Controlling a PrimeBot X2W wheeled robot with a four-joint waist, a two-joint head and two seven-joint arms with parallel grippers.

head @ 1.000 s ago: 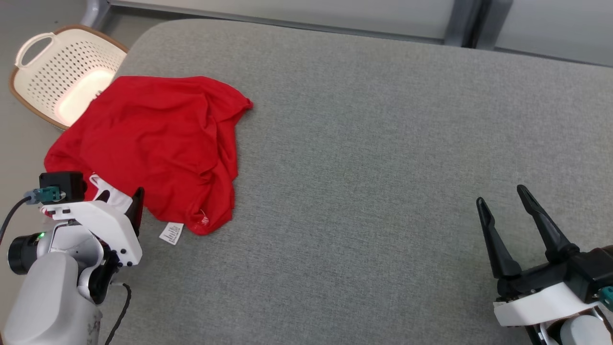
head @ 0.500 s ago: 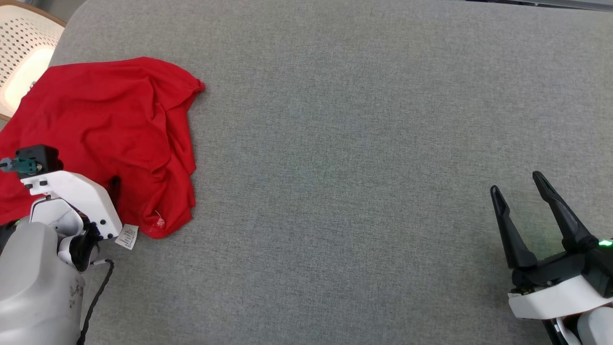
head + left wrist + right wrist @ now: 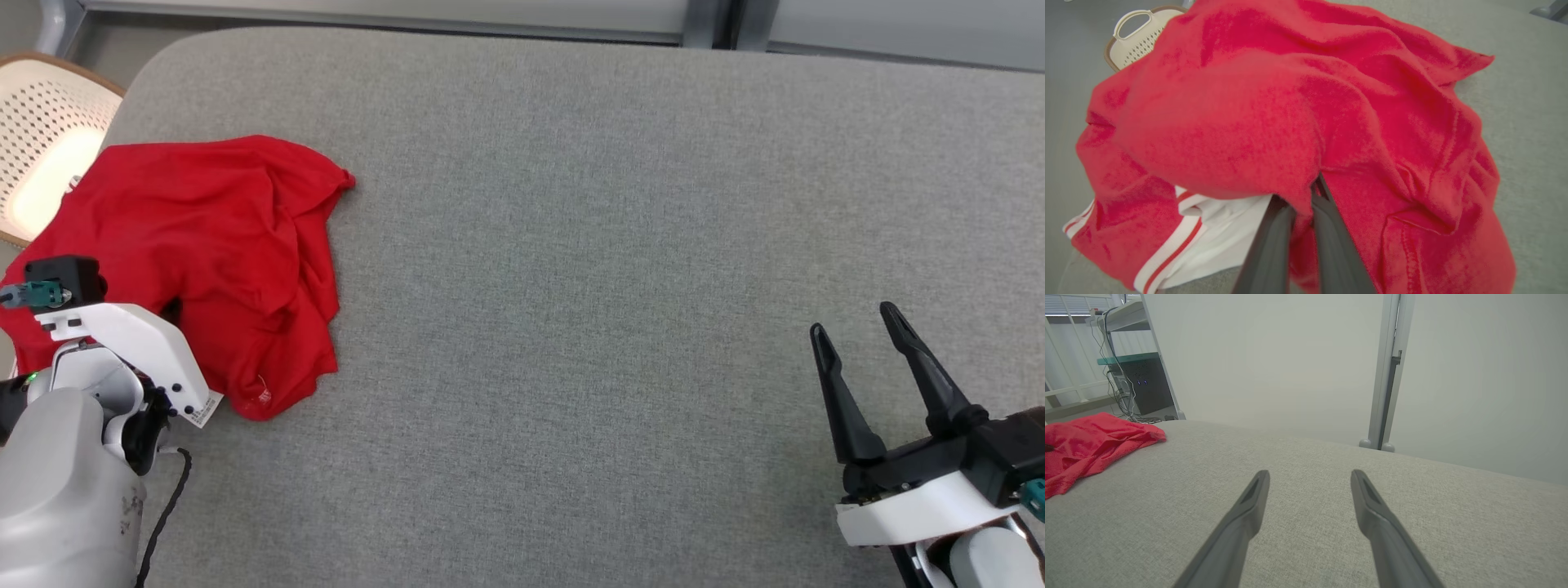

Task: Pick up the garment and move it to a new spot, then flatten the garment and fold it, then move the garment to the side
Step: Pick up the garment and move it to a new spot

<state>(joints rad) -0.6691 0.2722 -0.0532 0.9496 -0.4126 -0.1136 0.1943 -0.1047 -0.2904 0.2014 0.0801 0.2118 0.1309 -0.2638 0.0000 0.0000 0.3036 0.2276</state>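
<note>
The red garment (image 3: 212, 237) lies crumpled at the left end of the grey padded table (image 3: 612, 245). Its white trim with red stripes (image 3: 1180, 241) shows in the left wrist view. My left gripper (image 3: 1309, 192) has its two dark fingers pressed close together with a fold of the red garment (image 3: 1298, 122) pinched between them. From the head, the left gripper (image 3: 173, 312) is at the garment's near left edge, its fingertips buried in the cloth. My right gripper (image 3: 854, 320) stands open over bare table at the near right, far from the garment (image 3: 1090, 443), and the right gripper (image 3: 1310, 473) holds nothing.
A cream perforated basket (image 3: 41, 155) with a brown rim sits on the floor off the table's far left corner, also the basket (image 3: 1137, 38) behind the cloth. A wall and a metal post (image 3: 1388, 371) stand beyond the table's far edge.
My left gripper has gone from open to shut on the garment's near edge, bunching the cloth a little. The head camera has shifted. The right gripper has stayed open.
</note>
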